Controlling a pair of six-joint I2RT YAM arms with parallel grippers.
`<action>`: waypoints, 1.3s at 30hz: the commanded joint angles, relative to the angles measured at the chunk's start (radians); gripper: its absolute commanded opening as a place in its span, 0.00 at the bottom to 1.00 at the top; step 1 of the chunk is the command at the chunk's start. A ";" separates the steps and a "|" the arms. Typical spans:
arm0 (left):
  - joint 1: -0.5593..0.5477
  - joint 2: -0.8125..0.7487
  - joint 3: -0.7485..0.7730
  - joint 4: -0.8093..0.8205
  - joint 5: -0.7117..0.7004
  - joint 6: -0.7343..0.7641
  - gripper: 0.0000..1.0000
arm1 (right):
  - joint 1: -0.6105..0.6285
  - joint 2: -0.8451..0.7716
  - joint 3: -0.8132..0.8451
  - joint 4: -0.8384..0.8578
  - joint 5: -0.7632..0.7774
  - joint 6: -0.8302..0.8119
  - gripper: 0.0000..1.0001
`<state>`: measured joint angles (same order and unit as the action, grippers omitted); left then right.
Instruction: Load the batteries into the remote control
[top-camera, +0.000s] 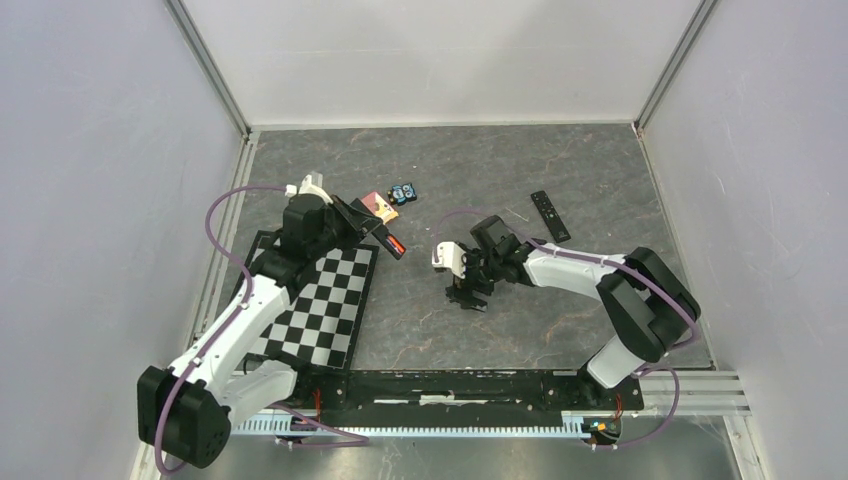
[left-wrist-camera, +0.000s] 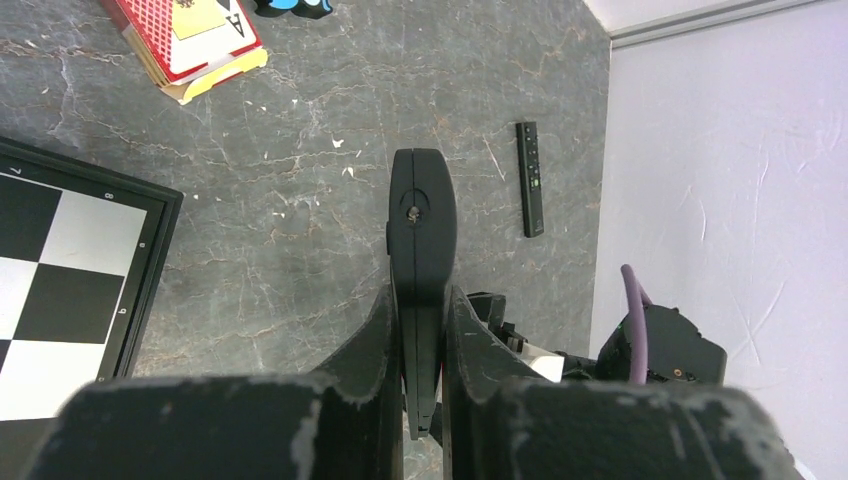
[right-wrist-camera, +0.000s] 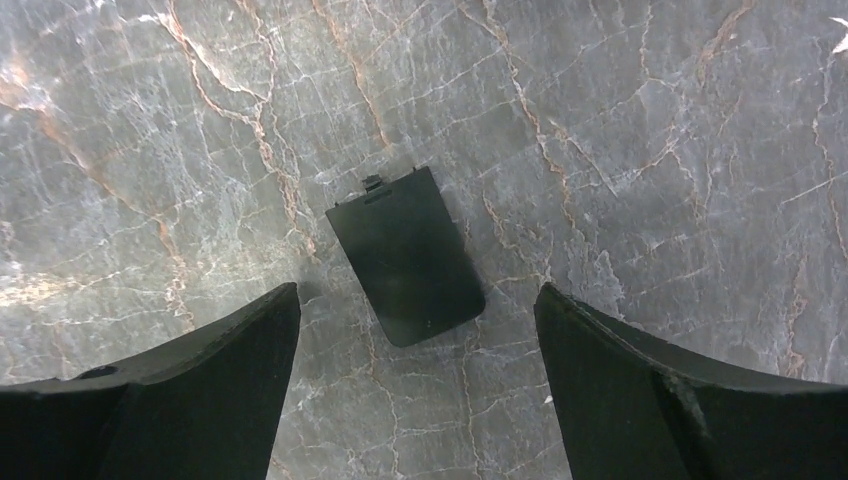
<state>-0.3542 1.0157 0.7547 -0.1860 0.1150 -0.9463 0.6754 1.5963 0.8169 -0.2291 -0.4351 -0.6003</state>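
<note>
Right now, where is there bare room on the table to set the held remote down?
Free: the strip between the chessboard and the right gripper, and the far band along the back wall. Crowded: around the left gripper holding the remote, near the card box and blue gadget; the battery cover lies under the right gripper.

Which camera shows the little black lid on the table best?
The right wrist camera: the lid lies whole and close between the open fingers. In the top camera I cannot make it out beneath the right gripper. The left wrist camera does not show it.
</note>
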 joint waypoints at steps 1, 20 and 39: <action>0.012 0.003 0.045 0.028 0.014 0.050 0.02 | 0.011 0.020 0.007 0.057 0.058 -0.078 0.89; 0.028 0.009 0.026 0.057 0.041 0.045 0.02 | 0.004 0.122 0.107 0.040 0.435 0.405 0.40; 0.036 -0.014 0.002 0.073 0.030 0.053 0.02 | -0.043 0.242 0.430 -0.305 0.384 0.451 0.76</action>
<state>-0.3283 1.0328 0.7525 -0.1616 0.1410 -0.9337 0.6479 1.8069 1.1591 -0.4088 -0.0231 -0.0902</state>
